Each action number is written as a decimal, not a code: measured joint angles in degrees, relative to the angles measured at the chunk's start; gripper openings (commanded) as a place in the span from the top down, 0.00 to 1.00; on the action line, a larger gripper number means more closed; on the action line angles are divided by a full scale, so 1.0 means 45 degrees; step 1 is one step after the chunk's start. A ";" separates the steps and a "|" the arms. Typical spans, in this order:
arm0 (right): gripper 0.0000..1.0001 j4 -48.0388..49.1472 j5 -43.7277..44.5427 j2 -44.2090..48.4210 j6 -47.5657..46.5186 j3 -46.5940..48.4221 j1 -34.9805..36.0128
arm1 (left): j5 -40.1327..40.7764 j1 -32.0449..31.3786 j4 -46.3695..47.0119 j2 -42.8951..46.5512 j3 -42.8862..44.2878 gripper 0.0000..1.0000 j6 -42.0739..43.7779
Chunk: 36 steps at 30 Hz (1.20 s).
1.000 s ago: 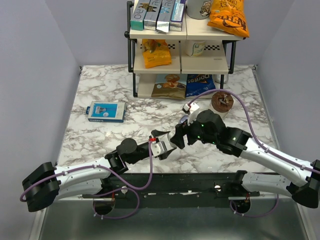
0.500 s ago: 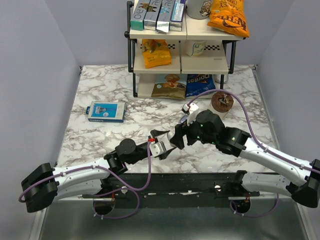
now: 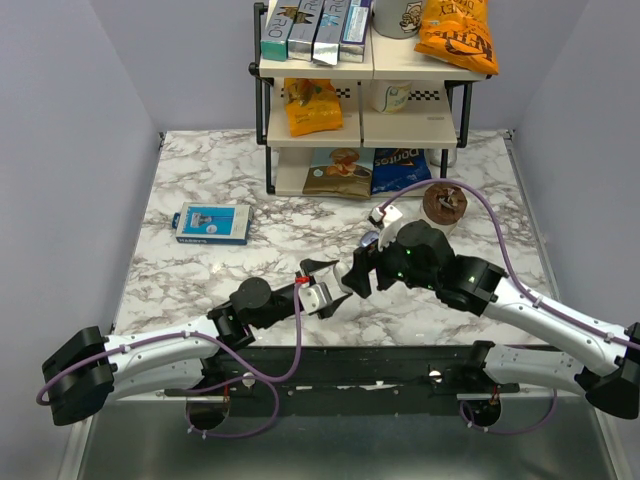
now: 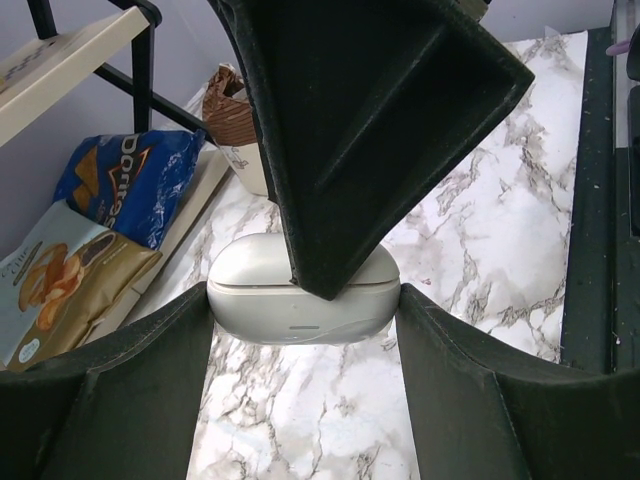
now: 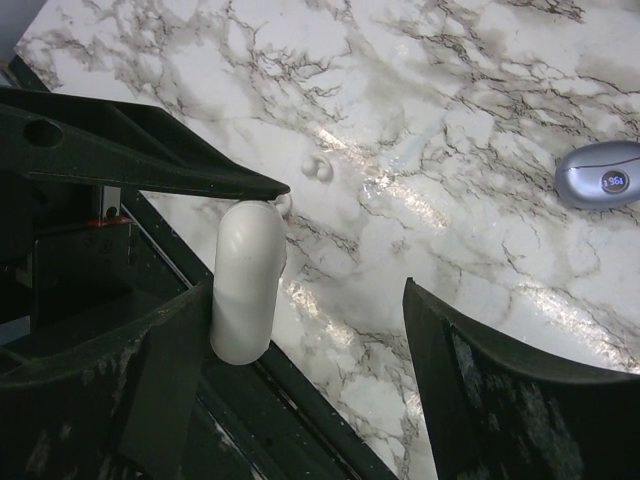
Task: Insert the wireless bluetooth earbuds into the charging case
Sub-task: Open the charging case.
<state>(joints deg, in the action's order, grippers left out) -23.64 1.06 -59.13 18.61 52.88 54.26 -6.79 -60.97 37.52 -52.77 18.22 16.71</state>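
Charging case (image 5: 600, 178) — apart from white pebble (image 5: 245, 285)

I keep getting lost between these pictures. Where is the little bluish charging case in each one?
Top external: charging case just right of centre, tucked beside the right arm.
Left wrist: not in it.
Right wrist: charging case at the right edge, upper half.
Shared landmark: the white oval object held in the left end effector, visible in all three.

Marble table (image 3: 200, 170) — blue box (image 3: 211, 224), shelf rack (image 3: 268, 150), cupcake (image 3: 444, 203), charging case (image 5: 598, 173), earbuds (image 5: 318, 167) on it.
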 measured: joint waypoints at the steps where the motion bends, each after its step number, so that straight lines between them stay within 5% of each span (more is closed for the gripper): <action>1: 0.15 0.0000 0.0000 0.0010 0.0000 -0.0005 0.0000 | 0.0015 -0.0005 -0.0005 0.0010 -0.0005 1.00 0.0000; 36: 0.15 -0.0461 0.0544 0.0899 -0.0034 -0.0102 -0.0253 | 0.0287 -0.0146 -0.0063 0.0015 -0.0039 1.00 0.0102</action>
<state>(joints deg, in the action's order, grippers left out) -25.71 3.51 -55.09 18.46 52.42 53.12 -5.50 -61.63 37.23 -52.71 18.04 17.17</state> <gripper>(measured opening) 0.848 0.752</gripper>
